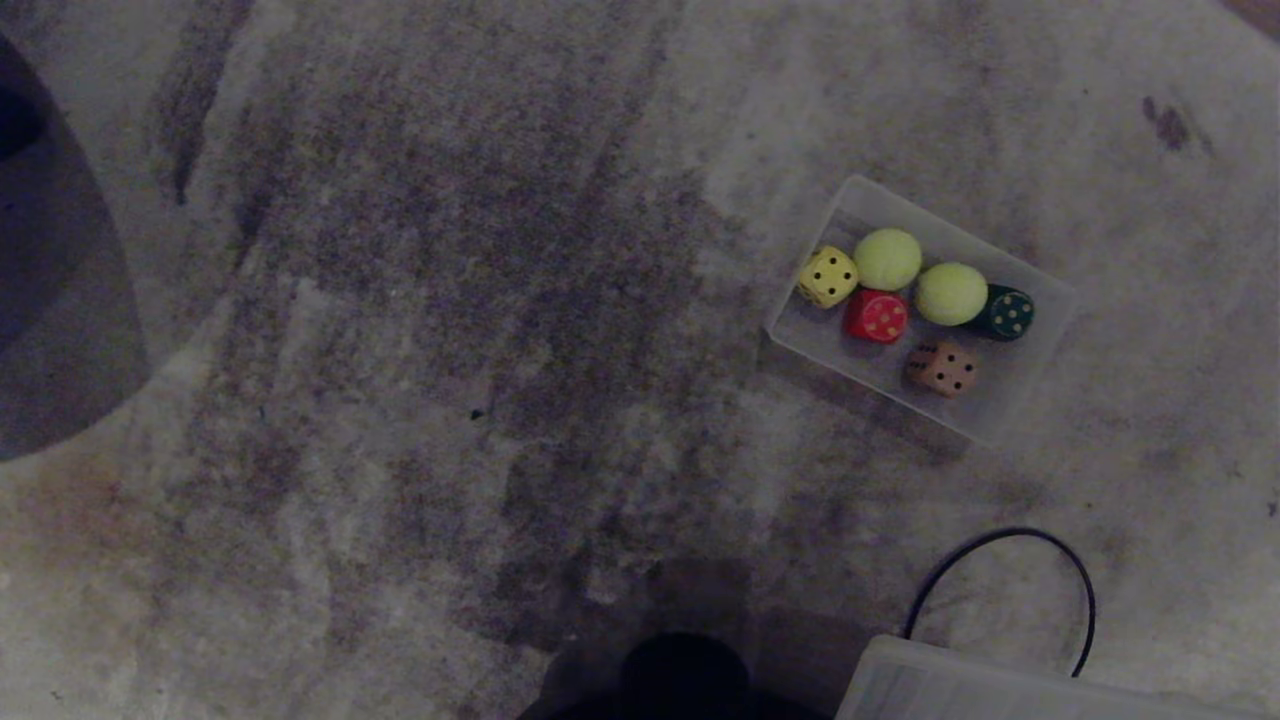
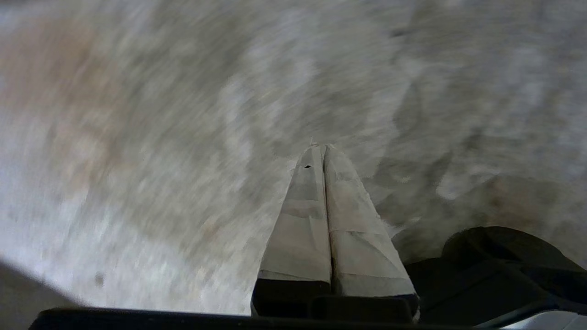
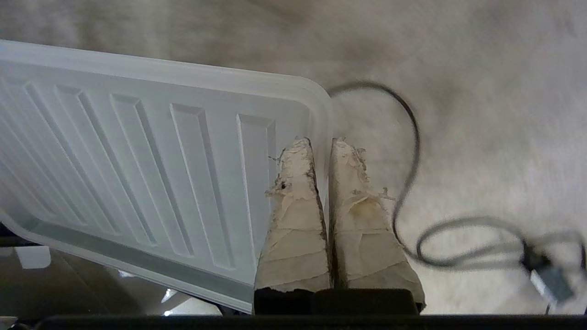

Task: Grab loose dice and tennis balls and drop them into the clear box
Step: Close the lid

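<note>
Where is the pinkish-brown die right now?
Head view, right side: the pinkish-brown die lies inside the clear box, by its near wall, just below the red die.

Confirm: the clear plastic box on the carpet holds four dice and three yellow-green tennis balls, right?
Not quite. The head view shows two yellow-green tennis balls in the clear plastic box, not three. The four dice are right.

floor: pale mottled carpet (image 1: 450,350) | dark smudges | black cable (image 1: 1010,560) loop | dim light
</note>
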Available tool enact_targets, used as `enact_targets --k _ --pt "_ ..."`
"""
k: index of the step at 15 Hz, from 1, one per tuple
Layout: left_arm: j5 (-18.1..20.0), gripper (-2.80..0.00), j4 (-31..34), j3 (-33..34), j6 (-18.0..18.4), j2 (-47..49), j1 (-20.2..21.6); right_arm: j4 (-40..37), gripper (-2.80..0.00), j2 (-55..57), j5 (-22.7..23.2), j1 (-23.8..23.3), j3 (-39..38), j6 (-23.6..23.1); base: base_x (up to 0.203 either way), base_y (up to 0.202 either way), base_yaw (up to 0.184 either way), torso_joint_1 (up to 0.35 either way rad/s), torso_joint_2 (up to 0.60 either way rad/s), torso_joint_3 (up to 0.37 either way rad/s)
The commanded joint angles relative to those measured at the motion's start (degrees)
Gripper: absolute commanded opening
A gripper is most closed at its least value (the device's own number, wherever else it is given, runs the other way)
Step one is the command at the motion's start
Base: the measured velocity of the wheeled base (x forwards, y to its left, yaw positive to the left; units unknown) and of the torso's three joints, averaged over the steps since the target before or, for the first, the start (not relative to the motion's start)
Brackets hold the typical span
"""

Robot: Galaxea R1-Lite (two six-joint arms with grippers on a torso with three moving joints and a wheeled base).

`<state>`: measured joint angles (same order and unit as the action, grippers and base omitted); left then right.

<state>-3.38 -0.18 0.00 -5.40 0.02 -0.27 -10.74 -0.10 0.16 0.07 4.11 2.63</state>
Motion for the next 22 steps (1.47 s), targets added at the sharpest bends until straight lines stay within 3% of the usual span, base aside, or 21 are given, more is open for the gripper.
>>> enact_targets --k 1,15,19,22 --pt "-0.05 -2.80 0.01 0.09 -0.05 0.06 0.00 -0.07 -2.80 0.10 0.02 0.01 0.02 0.00 0.007 0.011 -0.136 0.002 0.00 0.005" --pt "-0.05 -2.80 -0.08 0.09 -0.14 0.06 0.00 0.01 -2.80 0.10 -0.30 0.01 -0.07 0.48 0.000 0.000 -0.007 0.000 0.00 0.000" --pt "0.04 -2.80 -0.08 0.09 -0.07 0.06 -0.01 0.52 -2.80 6.33 -3.58 -0.07 6.15 7.33 0.000 0.000 0.000 0.000 0.00 0.000" --pt "-0.04 -2.80 -0.08 0.09 -0.05 0.06 -0.08 7.48 -2.80 19.49 -5.43 -0.13 9.85 12.53 0.000 0.000 0.000 0.000 0.00 0.000"
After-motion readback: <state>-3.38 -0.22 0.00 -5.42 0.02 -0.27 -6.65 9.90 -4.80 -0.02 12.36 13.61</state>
